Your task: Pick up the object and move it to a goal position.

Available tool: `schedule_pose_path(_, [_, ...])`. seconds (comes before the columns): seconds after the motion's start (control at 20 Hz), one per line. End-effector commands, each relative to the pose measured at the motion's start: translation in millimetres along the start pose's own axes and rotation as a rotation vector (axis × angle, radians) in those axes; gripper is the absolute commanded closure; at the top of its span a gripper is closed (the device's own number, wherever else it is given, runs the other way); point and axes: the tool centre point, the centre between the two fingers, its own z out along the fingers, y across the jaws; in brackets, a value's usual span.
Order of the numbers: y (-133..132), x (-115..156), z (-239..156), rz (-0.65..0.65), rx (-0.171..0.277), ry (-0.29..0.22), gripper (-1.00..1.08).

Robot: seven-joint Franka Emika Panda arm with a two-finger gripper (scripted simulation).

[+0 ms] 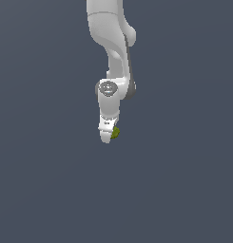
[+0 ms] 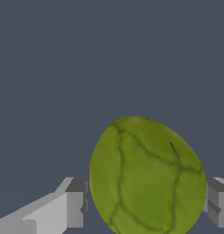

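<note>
Your white arm [image 1: 113,52] hangs down from above, against a flat grey-blue backdrop, its wrist pointing downward. At its tip you have the gripper [image 1: 108,135], and in the wrist view its two fingers [image 2: 70,208] stand on either side of the object [image 2: 147,178], pressed to its flanks and clamped on it. From outside, the olive-green object [image 1: 116,132] shows as a small lump at the fingertips.
</note>
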Motion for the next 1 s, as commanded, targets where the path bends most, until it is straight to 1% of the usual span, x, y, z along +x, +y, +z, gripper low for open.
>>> schedule_pose_path(0.0, [-0.7, 7.4, -0.5, -0.003, 0.0, 0.001, 1.08])
schedule_pose_path(0.2, [-2.5, 27.5, -2.0, -0.003, 0.0, 0.001, 1.08])
schedule_pose_path(0.35, [-4.5, 50.4, -3.8, -0.003, 0.0, 0.001, 1.08])
schedule_pose_path(0.75, [-10.5, 135.8, -9.7, -0.002, 0.001, 0.001, 1.08])
schedule_pose_path(0.95, [-11.9, 170.5, -12.3, -0.002, 0.001, 0.001, 1.08])
